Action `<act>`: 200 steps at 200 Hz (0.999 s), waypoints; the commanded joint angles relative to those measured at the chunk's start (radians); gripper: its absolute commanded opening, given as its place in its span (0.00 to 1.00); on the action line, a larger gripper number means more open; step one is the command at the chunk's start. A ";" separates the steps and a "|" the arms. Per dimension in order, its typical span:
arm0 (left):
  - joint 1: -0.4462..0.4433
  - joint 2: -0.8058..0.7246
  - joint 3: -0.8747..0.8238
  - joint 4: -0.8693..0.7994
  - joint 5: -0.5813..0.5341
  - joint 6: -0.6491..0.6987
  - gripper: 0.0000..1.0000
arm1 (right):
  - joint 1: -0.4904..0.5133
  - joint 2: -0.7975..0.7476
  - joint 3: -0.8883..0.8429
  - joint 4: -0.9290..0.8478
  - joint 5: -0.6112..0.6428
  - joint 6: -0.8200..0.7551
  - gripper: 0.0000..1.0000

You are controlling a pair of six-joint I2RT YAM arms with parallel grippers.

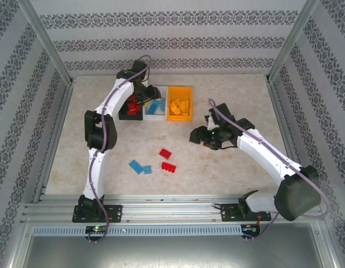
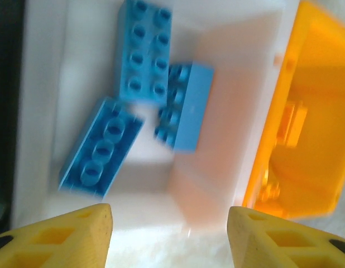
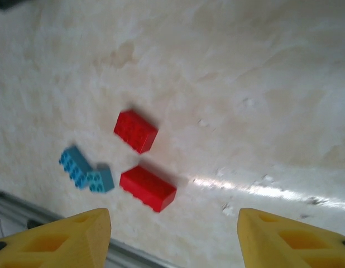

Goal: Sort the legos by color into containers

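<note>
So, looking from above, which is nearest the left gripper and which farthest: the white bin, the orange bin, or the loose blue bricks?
1. White bin, right beneath the left gripper.
2. Orange bin, beside it on the right.
3. Loose blue bricks, far forward on the table.

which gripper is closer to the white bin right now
Left. The left gripper hangs right above the white bin; the right gripper is off to that bin's right, beyond the orange bin.
</note>
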 commanded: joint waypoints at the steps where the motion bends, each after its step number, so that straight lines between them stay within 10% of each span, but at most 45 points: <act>1: 0.001 -0.280 -0.211 0.031 -0.030 0.048 0.60 | 0.101 0.075 0.063 -0.030 0.029 -0.033 0.62; 84: 0.170 -1.065 -1.152 0.088 -0.107 0.031 0.62 | 0.495 0.525 0.444 -0.131 0.088 0.035 0.58; 200: 0.227 -1.207 -1.265 0.085 -0.059 0.036 0.63 | 0.594 0.794 0.627 -0.235 0.138 0.068 0.56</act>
